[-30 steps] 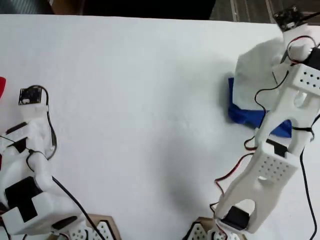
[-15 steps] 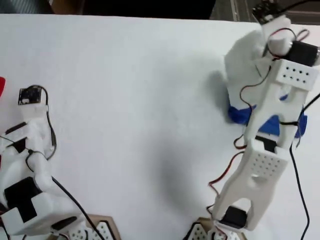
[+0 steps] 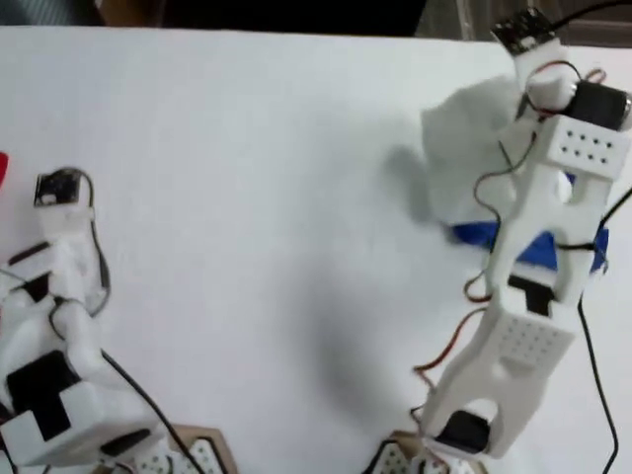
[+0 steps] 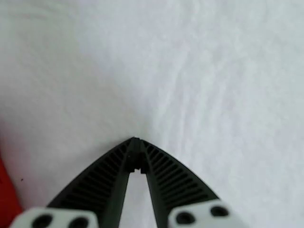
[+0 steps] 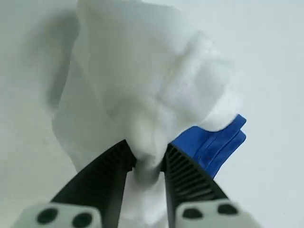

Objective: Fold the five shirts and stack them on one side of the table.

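L claw (image 4: 135, 143) closed; R arm (image 3: 549, 212) extended, R claw (image 5: 146, 145) gripping shirt (image 5: 142, 71).

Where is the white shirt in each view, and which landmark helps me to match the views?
High view: white shirt at far right, bunched above the blue shirt.
Right wrist view: white shirt at centre, pinched by the right hand.
Left wrist view: the left hand, shut, over the table.
Landmark: the blue shirt, in high and right wrist views.

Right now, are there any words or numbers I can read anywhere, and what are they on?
None can be read: the white shirt, the blue shirt and the table carry no words, numbers or signs.
The small dark boards are too blurred to tell.
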You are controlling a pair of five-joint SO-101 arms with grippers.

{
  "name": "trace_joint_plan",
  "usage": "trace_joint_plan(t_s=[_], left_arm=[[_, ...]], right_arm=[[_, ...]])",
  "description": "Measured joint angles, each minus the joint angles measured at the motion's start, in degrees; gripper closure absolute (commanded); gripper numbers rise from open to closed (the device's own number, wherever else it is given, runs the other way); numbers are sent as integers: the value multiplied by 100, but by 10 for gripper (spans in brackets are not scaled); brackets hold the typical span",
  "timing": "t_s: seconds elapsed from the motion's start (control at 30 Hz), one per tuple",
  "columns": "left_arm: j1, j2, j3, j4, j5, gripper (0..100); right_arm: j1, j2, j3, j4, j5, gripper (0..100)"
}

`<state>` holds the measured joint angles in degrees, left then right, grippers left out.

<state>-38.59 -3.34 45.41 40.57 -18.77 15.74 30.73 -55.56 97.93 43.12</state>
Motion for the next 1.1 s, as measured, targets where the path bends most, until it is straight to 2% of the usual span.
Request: trace_joint_plan(t_s=[0.4,0.53,0.77,0.83,0.97,1.1], left_arm=[[0,0,0,0,0,974],[0,0,0,0,0,974],[0,0,0,0,0,974],[0,0,0,0,0,974],[0,0,0,0,0,974],[0,0,0,0,0,974]], right_arm=[[1143,853,0,-580,519,976],[1301,1257,0,-686,862,976],[1468,1442,0,-993,923,971],[1468,1442,0,-1011,932,928],[1468,1442,0,-1055,932,775],[1468,1442,-35,-1064,932,748]])
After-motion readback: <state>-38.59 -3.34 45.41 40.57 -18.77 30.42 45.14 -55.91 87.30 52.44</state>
